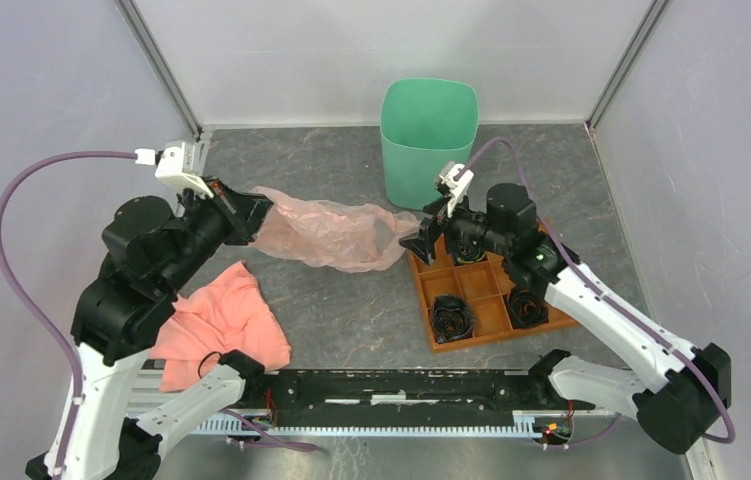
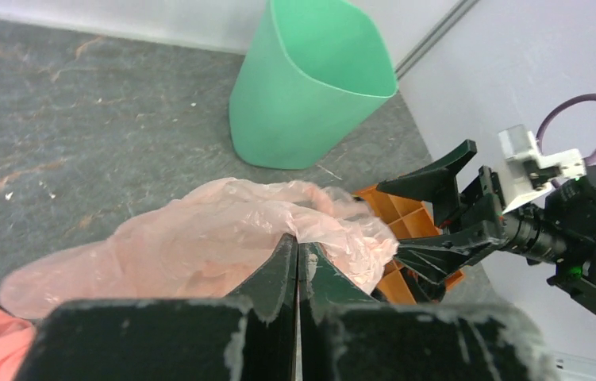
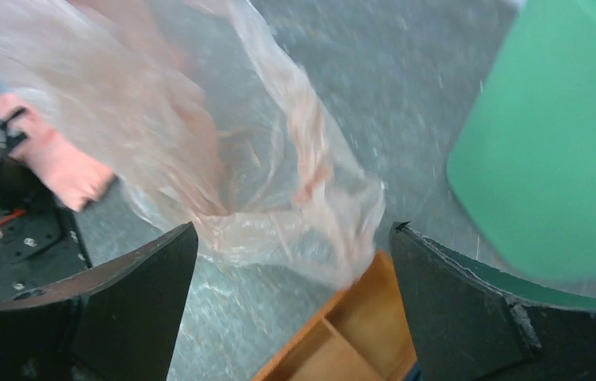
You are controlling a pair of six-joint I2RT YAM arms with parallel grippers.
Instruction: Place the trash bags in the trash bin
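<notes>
Left claw [image 2: 296, 242] pinching pink bag [image 1: 326, 235], right claw [image 3: 294, 230] spread: I rate it light, limp, slippery; grab the bunched edge.

The left hand [image 1: 263, 209] pinches the trash bag [image 1: 331, 236], its far end near the right hand [image 1: 424, 233].

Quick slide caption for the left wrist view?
With left end effector shut on the pink bag, the open right end effector hovers at its far end; green bin upright behind.
</notes>
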